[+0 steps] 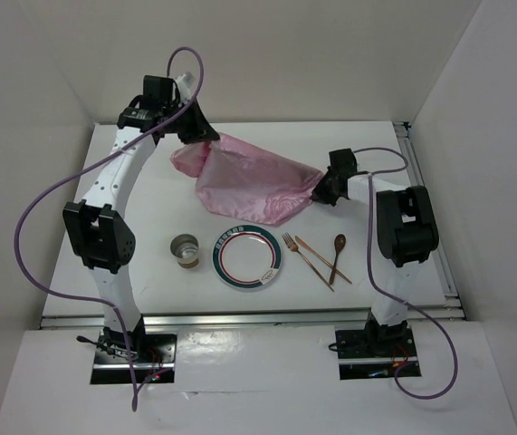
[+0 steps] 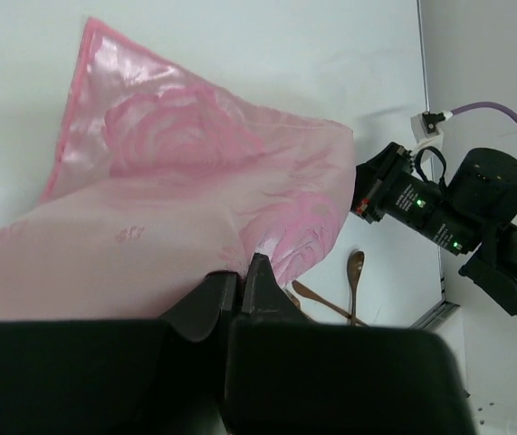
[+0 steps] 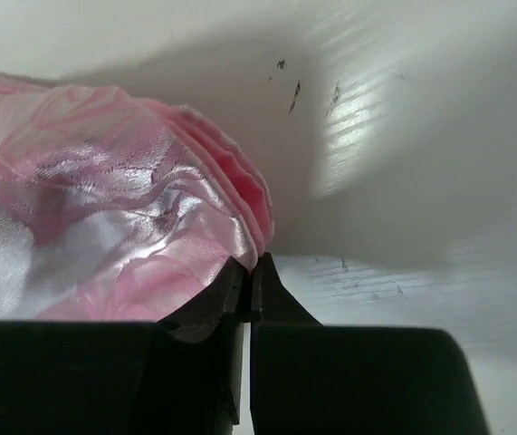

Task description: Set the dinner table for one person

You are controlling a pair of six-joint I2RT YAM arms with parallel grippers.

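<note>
The shiny pink cloth placemat point(image 1: 249, 181) hangs stretched above the white dinner table point(image 1: 140, 281) between my two grippers. My left gripper point(image 1: 205, 138) is shut on its far left edge; in the left wrist view the jaws point(image 2: 240, 272) pinch the cloth point(image 2: 177, 199). My right gripper point(image 1: 317, 188) is shut on its right corner; the right wrist view shows the jaws point(image 3: 251, 272) closed on bunched folds point(image 3: 131, 208). In front lie a round plate point(image 1: 247, 255), a metal cup point(image 1: 186, 250), a fork point(image 1: 305, 258), a knife point(image 1: 323, 259) and a spoon point(image 1: 338, 254).
Silver rails edge the table at the right point(image 1: 430, 217) and front point(image 1: 240, 317). White walls enclose the back and both sides. The cutlery lies crossed to the right of the plate, partly seen in the left wrist view point(image 2: 356, 281).
</note>
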